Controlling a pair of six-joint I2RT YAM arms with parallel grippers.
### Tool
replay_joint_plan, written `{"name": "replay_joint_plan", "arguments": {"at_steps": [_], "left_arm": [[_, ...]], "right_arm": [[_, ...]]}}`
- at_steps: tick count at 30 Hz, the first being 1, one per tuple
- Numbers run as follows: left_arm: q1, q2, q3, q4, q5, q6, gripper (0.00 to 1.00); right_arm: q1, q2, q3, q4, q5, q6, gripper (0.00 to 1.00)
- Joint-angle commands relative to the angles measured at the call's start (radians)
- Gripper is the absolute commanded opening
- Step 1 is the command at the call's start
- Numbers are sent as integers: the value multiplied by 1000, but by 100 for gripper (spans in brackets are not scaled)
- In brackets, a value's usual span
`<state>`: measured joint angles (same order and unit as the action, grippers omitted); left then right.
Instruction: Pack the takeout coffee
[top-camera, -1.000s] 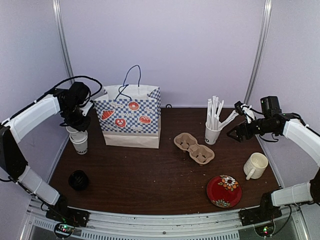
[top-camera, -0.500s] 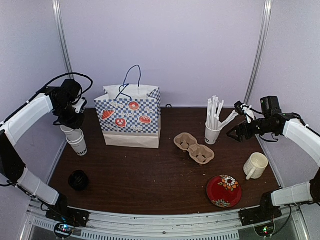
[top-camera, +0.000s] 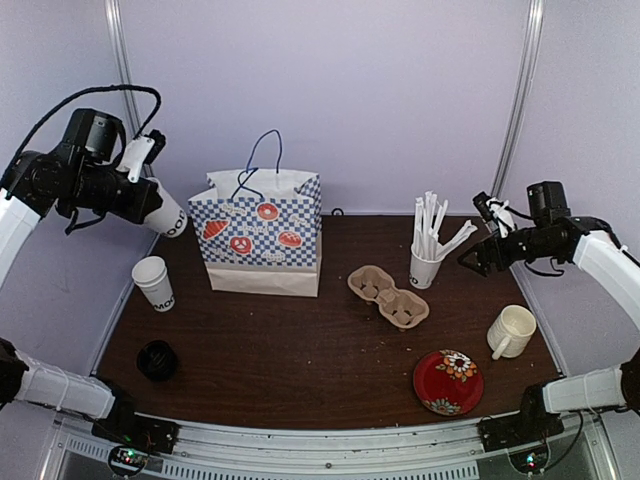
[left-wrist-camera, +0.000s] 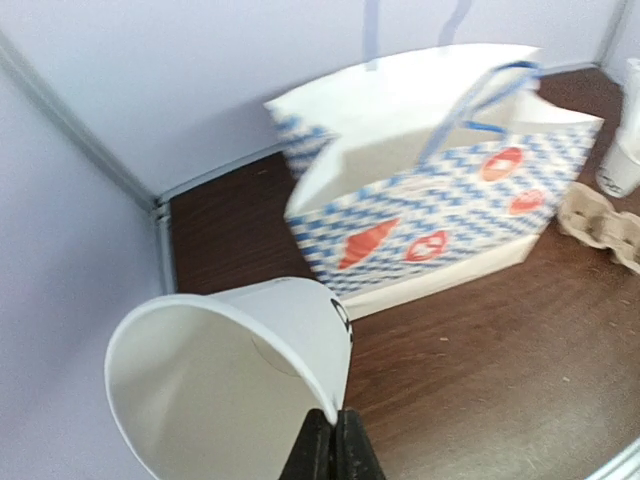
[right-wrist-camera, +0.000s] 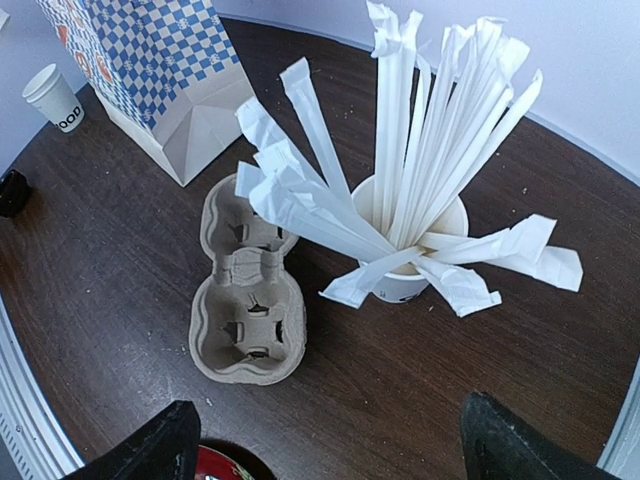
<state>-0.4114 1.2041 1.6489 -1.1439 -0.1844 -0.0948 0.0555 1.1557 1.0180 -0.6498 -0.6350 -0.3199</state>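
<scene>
My left gripper (top-camera: 150, 200) is raised at the far left, beside the bag, and shut on the rim of a white paper coffee cup (top-camera: 170, 220). The cup hangs tilted, with no lid. In the left wrist view the cup's thin rim (left-wrist-camera: 230, 380) is pinched between the gripper (left-wrist-camera: 335, 445) jaws. A second lettered cup (top-camera: 155, 283) stands upright on the table below, and it also shows as the far cup (right-wrist-camera: 55, 97) in the right wrist view. My right gripper (top-camera: 478, 260) hovers open and empty by the stirrer cup; its wrist view shows the gripper (right-wrist-camera: 330, 450) wide apart.
A blue checked paper bag (top-camera: 262, 235) stands open at the back left. A cardboard cup carrier (top-camera: 388, 295) lies mid-table, beside a cup of white stirrers (top-camera: 428, 250). Also here are a black lid (top-camera: 157, 360), a cream mug (top-camera: 512, 330) and a red plate (top-camera: 448, 381).
My left arm has lifted the upper cup off the lower one and tilted it. The lower cup stays on the table. The right arm barely shifted.
</scene>
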Motion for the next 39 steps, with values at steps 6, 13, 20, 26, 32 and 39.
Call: {"name": "replay_joint_plan", "arguments": {"at_steps": [6,13,20,26,32,39], "left_arm": [[-561,126,-8,124,306,137,0],[-792,440,106,53,117,209,0],[-839,621,190,9,30,215,0],[-839,673,157,75,33,209,0],[-838,682,79,156,19,218,0],[-821,697,10,238,17,222,0]], "right_arm": [[-7,-24,99,-104,63,9,96],[-9,0,177,-176,53,10,96],[-8,-11,140,-165,52,8,94],[-8,-24,128,-179,66,-6,93],[-8,-36,82,-158,78,-11,93],[-9,-18,70,-141,55,0,92]]}}
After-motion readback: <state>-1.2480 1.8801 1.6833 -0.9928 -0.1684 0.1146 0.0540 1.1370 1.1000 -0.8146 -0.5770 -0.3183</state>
